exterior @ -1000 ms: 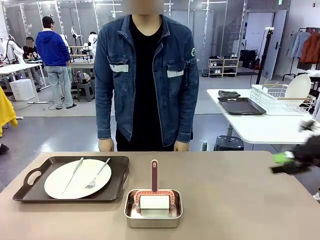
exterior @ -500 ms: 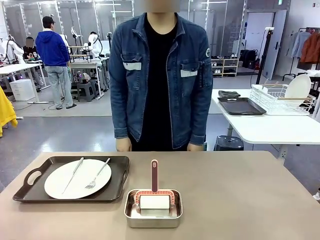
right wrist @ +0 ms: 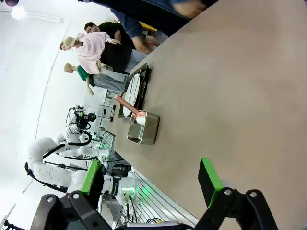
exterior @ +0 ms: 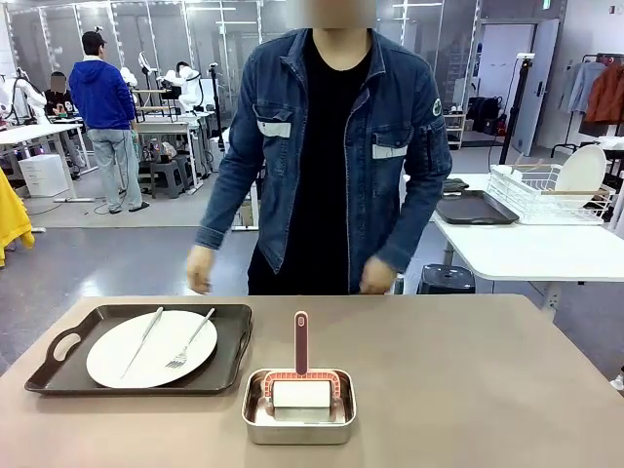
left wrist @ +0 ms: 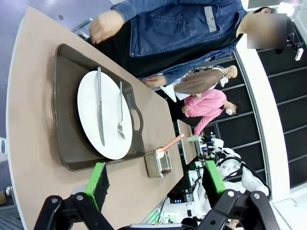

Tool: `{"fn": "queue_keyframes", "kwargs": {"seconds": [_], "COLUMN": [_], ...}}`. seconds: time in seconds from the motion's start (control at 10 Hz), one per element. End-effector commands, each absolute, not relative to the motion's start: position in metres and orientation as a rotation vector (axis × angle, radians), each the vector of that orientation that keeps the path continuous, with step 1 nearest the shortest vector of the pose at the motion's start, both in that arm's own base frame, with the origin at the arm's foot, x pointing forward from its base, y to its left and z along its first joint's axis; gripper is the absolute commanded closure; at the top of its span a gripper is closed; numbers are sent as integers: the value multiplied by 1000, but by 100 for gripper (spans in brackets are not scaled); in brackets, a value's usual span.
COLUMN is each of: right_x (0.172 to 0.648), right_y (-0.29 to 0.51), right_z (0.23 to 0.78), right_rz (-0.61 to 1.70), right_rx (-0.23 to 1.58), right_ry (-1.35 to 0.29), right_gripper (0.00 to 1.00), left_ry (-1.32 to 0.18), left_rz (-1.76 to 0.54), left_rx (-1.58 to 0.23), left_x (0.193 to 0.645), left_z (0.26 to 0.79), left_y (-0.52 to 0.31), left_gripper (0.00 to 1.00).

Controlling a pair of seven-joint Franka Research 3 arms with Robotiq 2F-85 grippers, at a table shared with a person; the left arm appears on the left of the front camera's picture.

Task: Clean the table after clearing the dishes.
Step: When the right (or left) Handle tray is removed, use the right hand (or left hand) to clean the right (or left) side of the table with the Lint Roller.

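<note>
The left gripper (left wrist: 154,175) and right gripper (right wrist: 149,172) both gape empty while the plate (exterior: 151,356) sits on its tray (exterior: 58,375) at the desk's (exterior: 468,390) left; tilt that tray in lifting and the loose fork (exterior: 190,341) and knife (exterior: 143,339) could slide off.

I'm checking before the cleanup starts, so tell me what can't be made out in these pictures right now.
1. Front view: the person's hand at left and hand at right are motion-blurred; what they hold, if anything, is unclear.
2. Front view: the wall of the steel pan hides the underside of the roller.
3. Right wrist view: the plate is small and edge-on; its cutlery can't be made out.
</note>
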State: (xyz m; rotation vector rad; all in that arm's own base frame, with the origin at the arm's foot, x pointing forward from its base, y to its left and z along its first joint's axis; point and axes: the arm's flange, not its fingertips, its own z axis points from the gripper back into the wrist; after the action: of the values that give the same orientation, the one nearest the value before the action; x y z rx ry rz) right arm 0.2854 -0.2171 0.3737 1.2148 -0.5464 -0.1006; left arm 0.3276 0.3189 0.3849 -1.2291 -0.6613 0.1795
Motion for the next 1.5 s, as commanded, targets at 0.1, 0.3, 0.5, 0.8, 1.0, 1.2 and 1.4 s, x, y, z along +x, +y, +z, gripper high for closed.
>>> {"fn": "queue_keyframes", "kwargs": {"seconds": [0.1, 0.3, 0.5, 0.8, 1.0, 1.2, 1.4], "right_x": [282, 282, 282, 282, 282, 282, 282], "right_y": [-219, -219, -219, -219, -219, -219, -219], "right_z": [372, 372, 372, 372, 372, 372, 372], "right_rz": [-83, -83, -83, -83, -83, -83, -83], "right_rx": [1217, 1217, 1217, 1217, 1217, 1217, 1217], "right_ry": [-557, -557, -557, -557, -557, -557, -557], "right_gripper": [0, 0, 0, 0, 0, 0, 0], "left_ry": [-662, -662, -662, -662, -662, -662, -661], "left_rz": [164, 164, 164, 164, 164, 164, 180], "left_rx": [-1225, -1225, -1225, -1225, -1225, -1225, -1229], "left_x": [323, 323, 323, 323, 323, 323, 328], "left_z": [386, 386, 386, 386, 386, 386, 385], "left_y": [320, 320, 320, 320, 320, 320, 319], "left_gripper": [0, 0, 0, 0, 0, 0, 0]}}
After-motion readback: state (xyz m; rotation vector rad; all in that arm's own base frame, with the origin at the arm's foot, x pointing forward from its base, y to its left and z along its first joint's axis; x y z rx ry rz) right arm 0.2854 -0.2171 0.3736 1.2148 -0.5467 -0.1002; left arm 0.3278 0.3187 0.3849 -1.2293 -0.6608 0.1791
